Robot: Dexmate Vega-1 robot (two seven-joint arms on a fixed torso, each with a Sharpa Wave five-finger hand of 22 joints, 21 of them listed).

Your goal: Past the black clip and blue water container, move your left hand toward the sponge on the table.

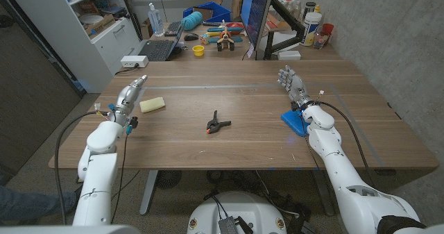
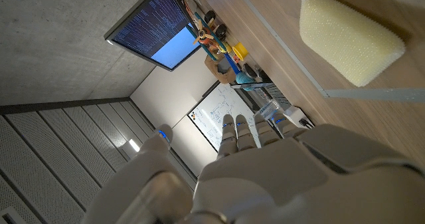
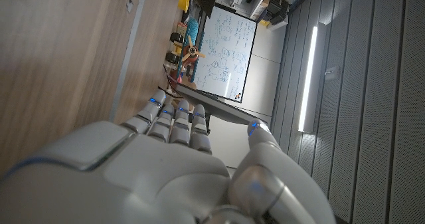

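Observation:
The pale yellow sponge (image 1: 152,105) lies on the table at the left, and its porous face (image 2: 348,30) shows close up in the left wrist view. My left hand (image 1: 129,97) stands just left of the sponge, fingers straight and apart, holding nothing (image 2: 265,164). The black clip (image 1: 217,123) with orange tips lies mid-table. A blue water container (image 1: 295,121) sits at the right, partly behind my right wrist. My right hand (image 1: 293,82) is raised beyond it, fingers apart and empty (image 3: 172,151).
Behind the wooden table (image 1: 236,81) stands a cluttered desk with a laptop (image 1: 158,48), a monitor (image 1: 255,15), a yellow cup (image 1: 198,51) and tools. A white shelf unit (image 1: 90,26) stands at the far left.

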